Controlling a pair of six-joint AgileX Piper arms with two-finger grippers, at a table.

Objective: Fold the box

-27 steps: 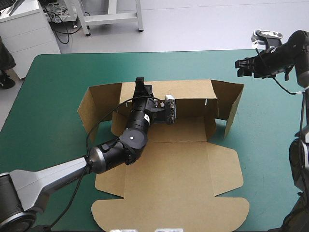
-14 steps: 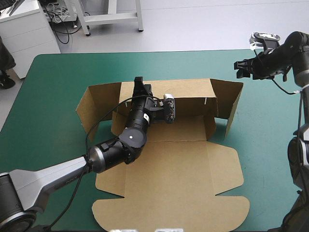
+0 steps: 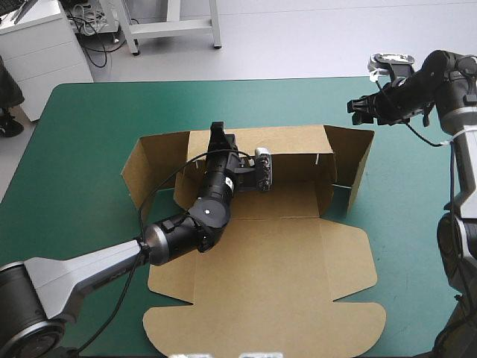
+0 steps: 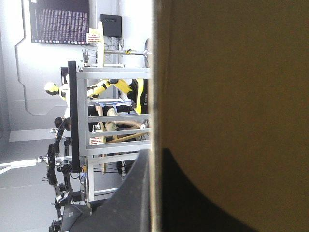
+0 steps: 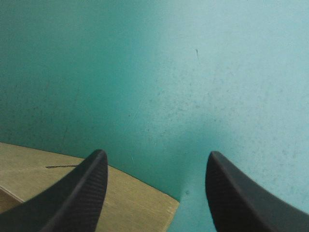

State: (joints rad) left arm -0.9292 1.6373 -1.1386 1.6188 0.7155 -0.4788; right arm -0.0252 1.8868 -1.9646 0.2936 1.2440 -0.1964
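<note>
Our right gripper [image 3: 358, 112], fingers spread, has swung in from the far right corner of the table [image 3: 82, 149] and hovers over the right flap [image 3: 359, 160] of the brown box [image 3: 268, 246], which lies mid-table. Our left gripper [image 3: 218, 138] pinches the far wall [image 3: 291, 142]. We judge folding that flap comes next.

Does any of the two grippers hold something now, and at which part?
The left gripper is shut on the box, gripping the top edge of its raised back wall. The right gripper is open and holds nothing.
</note>
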